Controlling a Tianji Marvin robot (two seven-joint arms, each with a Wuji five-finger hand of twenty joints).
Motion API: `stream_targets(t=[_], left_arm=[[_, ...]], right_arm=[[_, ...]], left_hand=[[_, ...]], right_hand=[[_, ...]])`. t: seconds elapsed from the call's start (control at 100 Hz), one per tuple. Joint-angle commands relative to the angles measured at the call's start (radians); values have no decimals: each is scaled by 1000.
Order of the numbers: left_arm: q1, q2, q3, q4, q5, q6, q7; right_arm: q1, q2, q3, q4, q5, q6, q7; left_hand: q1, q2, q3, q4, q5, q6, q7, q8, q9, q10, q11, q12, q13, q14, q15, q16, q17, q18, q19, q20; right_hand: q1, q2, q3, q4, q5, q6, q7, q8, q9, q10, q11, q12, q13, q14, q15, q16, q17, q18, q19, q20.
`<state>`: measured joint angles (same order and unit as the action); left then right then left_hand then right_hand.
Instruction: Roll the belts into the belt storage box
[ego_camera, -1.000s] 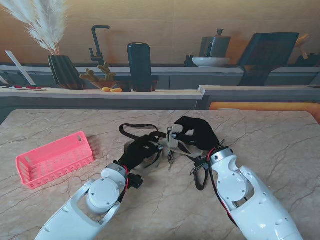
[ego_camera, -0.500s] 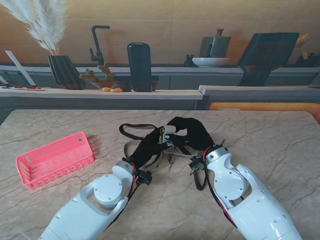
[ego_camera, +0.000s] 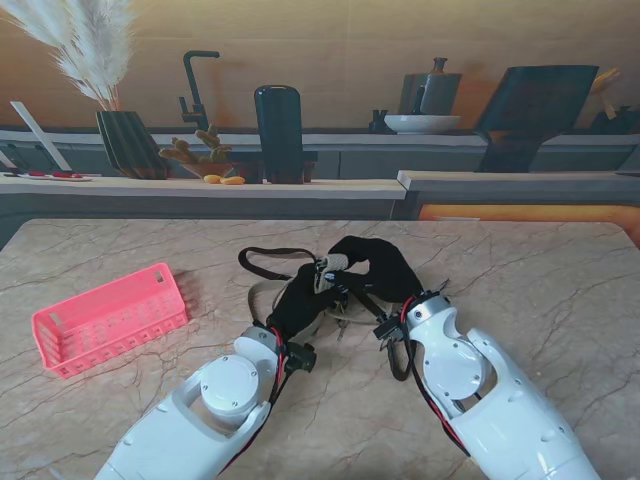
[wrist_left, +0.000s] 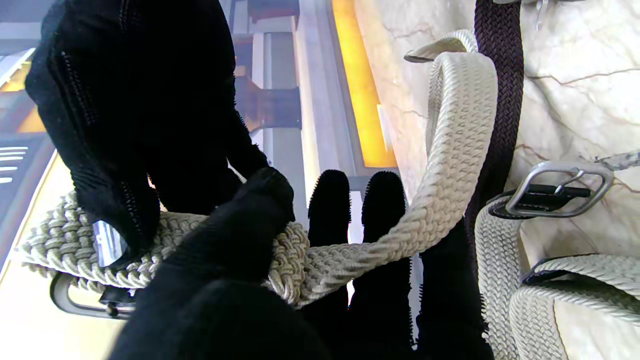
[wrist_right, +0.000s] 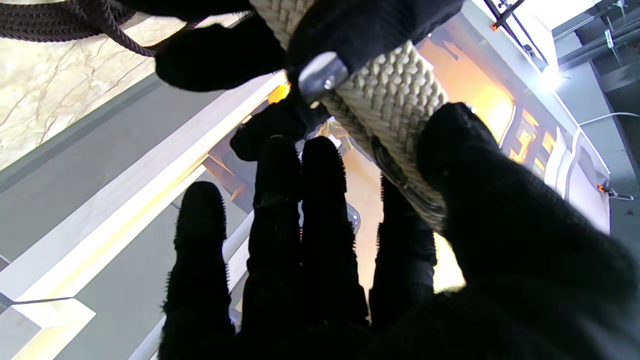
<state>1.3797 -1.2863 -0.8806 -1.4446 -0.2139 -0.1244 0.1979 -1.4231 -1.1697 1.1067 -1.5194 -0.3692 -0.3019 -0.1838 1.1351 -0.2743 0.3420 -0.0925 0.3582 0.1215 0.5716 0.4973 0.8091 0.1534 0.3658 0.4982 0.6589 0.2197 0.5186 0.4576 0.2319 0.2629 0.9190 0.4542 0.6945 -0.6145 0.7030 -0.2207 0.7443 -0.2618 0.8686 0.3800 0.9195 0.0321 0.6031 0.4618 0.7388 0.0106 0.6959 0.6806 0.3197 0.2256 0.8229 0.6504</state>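
**Two Gloved Hands Share One Belt**

The left hand (ego_camera: 298, 296) and right hand (ego_camera: 378, 268), meeting near the marble table's (ego_camera: 560, 290) centre, both clamp the rolled end of one beige braided belt (wrist_left: 440, 165). One dark braided belt (ego_camera: 268, 254) lies beside it. One pink storage basket (ego_camera: 110, 318) sits near the left edge.

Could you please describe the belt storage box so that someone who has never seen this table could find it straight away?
Start at the marble table and look to its left side, well away from the two black-gloved hands and the tangle of belts at the middle. There sits the belt storage box, a low rectangular basket with slotted walls, the only bright pink thing on the table.
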Motion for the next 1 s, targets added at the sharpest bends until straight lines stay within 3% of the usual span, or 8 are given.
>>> stream_targets(t=[0.0, 0.12, 0.29, 0.42, 0.5, 0.55, 0.68, 0.99], left_arm=[[20, -9, -2, -23, -6, 18, -3], [27, -3, -11, -39, 8, 50, -7], [22, 11, -19, -53, 97, 102, -15], [14, 30, -25, -69, 169, 170, -51], [4, 46, -21, -78, 243, 219, -81], [0, 44, -12, -78, 288, 245, -63], [-3, 53, -7, -95, 330, 311, -81], [-37, 74, 30, -103, 462, 376, -118]], right_arm=[[-7, -8, 7, -2, -6, 5, -13], [-15, -6, 16, 0, -11, 14, -11], [-26, 7, 32, -2, -37, 37, 23], [-35, 25, 50, -16, -90, 47, 68], [-38, 42, 63, -28, -153, 41, 101], [-37, 53, 71, -36, -203, 34, 124], [-25, 81, 81, -46, -367, 2, 152], [13, 112, 42, -59, -663, -59, 71]], left_hand=[[154, 81, -73, -11, 109, -100, 229, 75, 60, -9, 50, 43, 45, 18, 66, 41, 24, -3, 59, 32], [156, 68, -33, -13, 130, -76, 269, 104, 82, 35, 110, 103, 77, 73, 165, 102, 61, 27, 145, 72], [155, 5, 19, -47, 181, -12, 337, 132, 155, 111, 218, 158, 188, 142, 303, 150, 145, 121, 276, 134], [63, -65, 217, -63, 205, 23, 386, 158, 194, 150, 298, 191, 267, 170, 404, 154, 216, 188, 345, 171], [77, -35, 177, -45, 139, 7, 425, 226, 162, 126, 373, 277, 270, 144, 473, 194, 215, 177, 382, 191], [83, -36, 175, -34, 118, 8, 449, 256, 161, 122, 392, 306, 273, 143, 494, 210, 214, 186, 400, 203], [81, -41, 194, -21, 112, 30, 460, 279, 161, 137, 410, 335, 288, 152, 523, 231, 223, 204, 426, 222], [-4, -110, 366, -34, 147, 82, 463, 254, 204, 173, 404, 282, 331, 185, 513, 199, 258, 233, 432, 238]], right_hand=[[17, 96, 66, 22, 70, -175, 122, 55, -27, 3, -9, -2, -34, 3, -75, -30, -12, -27, -19, 5], [17, 96, 64, 22, 69, -177, 121, 57, -30, 8, -9, -3, -36, 6, -75, -30, -13, -25, -20, 6], [33, 101, 64, 31, 26, -119, 103, 43, -49, 24, -25, -16, -50, 17, -94, -39, -19, -18, -31, 7], [38, 70, 58, 41, -126, -44, 38, 16, -87, 48, -56, -32, -57, 32, -129, -56, -16, -14, -40, 9], [-4, 57, 91, 59, -173, 23, -88, 67, -118, 61, -74, -44, -52, 46, -158, -68, -8, -10, -52, 19], [-51, 62, 128, 118, -200, 74, -203, 141, -151, 66, -90, -52, -53, 51, -173, -74, -5, -12, -57, 22], [-104, 29, 117, 140, -332, 160, -297, 147, -279, 87, -120, -66, -61, 57, -190, -78, 1, -14, -60, 22], [-177, -13, 118, 143, -357, 166, -325, 154, -298, 33, -135, -96, -35, 57, -172, -70, 22, -18, -43, 22]])
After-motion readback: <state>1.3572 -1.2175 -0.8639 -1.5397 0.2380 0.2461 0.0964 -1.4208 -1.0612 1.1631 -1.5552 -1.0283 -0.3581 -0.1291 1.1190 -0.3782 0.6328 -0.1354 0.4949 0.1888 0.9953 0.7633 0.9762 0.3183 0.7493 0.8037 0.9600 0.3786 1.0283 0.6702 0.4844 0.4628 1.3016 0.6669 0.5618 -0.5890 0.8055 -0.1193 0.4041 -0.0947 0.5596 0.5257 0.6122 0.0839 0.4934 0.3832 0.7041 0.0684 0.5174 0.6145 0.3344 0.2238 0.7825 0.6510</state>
